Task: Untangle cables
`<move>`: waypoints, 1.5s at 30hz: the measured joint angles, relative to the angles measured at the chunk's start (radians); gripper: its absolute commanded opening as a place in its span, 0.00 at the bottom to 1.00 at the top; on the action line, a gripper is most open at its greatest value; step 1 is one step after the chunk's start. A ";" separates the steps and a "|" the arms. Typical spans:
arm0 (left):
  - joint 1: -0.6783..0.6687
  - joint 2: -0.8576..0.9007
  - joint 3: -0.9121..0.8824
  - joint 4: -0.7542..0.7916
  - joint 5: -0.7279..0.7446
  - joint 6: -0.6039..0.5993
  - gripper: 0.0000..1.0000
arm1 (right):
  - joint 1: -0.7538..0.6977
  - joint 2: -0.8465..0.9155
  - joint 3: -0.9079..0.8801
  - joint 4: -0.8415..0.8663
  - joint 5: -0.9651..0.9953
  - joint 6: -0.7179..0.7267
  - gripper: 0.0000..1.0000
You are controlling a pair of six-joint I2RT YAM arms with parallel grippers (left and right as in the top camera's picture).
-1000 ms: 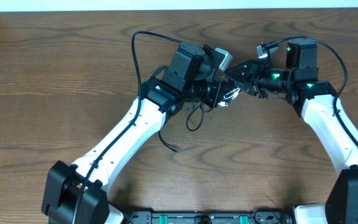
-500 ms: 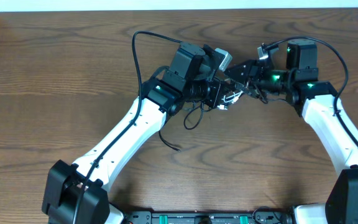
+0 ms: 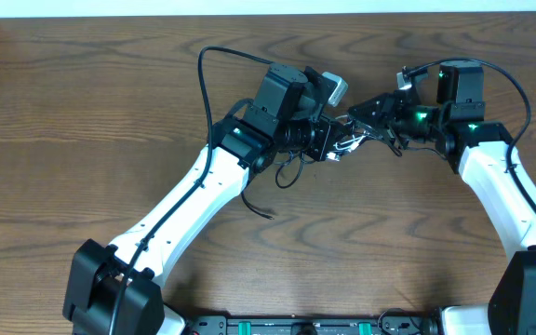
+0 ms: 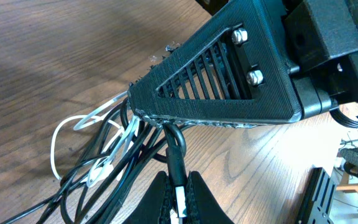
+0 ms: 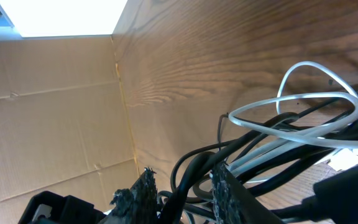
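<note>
Left gripper (image 4: 178, 183): fingers are seen pressed together at the bottom edge of the left wrist view, pinched on a black cable (image 4: 178, 165) that rises in a small loop just above the tips; a white patch is seen on the cable at the pinch.

Right gripper (image 5: 182, 180): fingers are set a narrow gap apart at the bottom of the right wrist view; several black cords are seen lying in that gap; whether they are clamped cannot be told.

In the overhead view both grippers are met tip to tip right of centre in the upper half of the frame; the cables (image 3: 342, 141) are bunched between them as one knot; a black loop is seen hanging below and left of the knot, and a loose black end is laid on the table (image 3: 82, 112) further down.

White cable (image 5: 291, 103): coiled in open loops over the black cords, at the right of the right wrist view.

Cardboard wall (image 5: 48, 112): stood at the table edge, left of that view.
</note>
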 measured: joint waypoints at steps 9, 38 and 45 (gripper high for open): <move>0.000 0.000 0.000 -0.002 0.000 0.000 0.08 | 0.000 0.000 0.000 0.002 0.010 0.100 0.09; 0.000 0.000 0.000 -0.006 -0.001 0.000 0.08 | 0.026 0.000 0.000 0.003 0.064 0.256 0.01; 0.000 0.000 0.000 -0.006 0.000 0.000 0.08 | 0.026 0.000 0.000 0.005 0.056 0.259 0.01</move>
